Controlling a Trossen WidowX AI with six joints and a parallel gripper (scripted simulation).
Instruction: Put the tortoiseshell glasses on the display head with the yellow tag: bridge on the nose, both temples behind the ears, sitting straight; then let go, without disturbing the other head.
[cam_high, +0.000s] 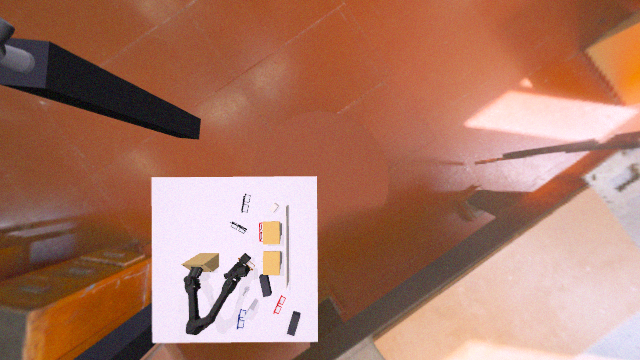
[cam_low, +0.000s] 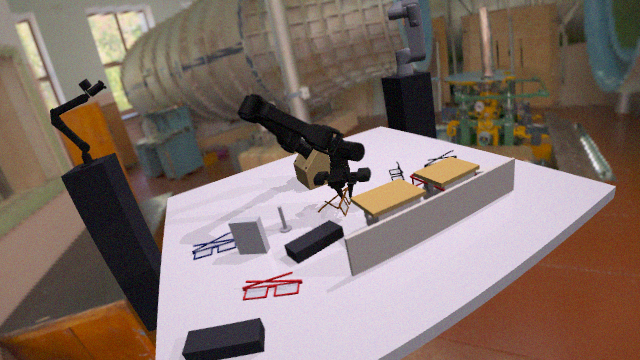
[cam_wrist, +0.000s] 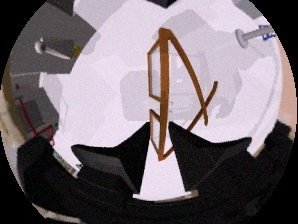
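The tortoiseshell glasses (cam_wrist: 164, 75) (cam_low: 345, 213) stand at the table's middle, temples crossed, lens front toward the boards. My gripper (cam_wrist: 158, 124) (cam_low: 346, 194) is partly open above them. In the wrist view its fingertips are on either side of the frame's lower end, with gaps showing. Two tan boards (cam_low: 387, 196) (cam_low: 446, 171) cover most of what stands beneath them. In the wrist view a small yellow patch (cam_wrist: 77, 51) shows beside a pale post under the near board. The head shapes are largely hidden. Red glasses (cam_high: 260, 234) are at the farther board.
A long grey wall (cam_low: 435, 218) runs behind the boards. A black block (cam_low: 314, 241), a thin post (cam_low: 282, 220) and a grey block (cam_low: 250, 235) stand near. Red glasses (cam_low: 272, 283), blue glasses (cam_low: 202, 255), another black block (cam_low: 225, 338) and two black pairs lie farther off.
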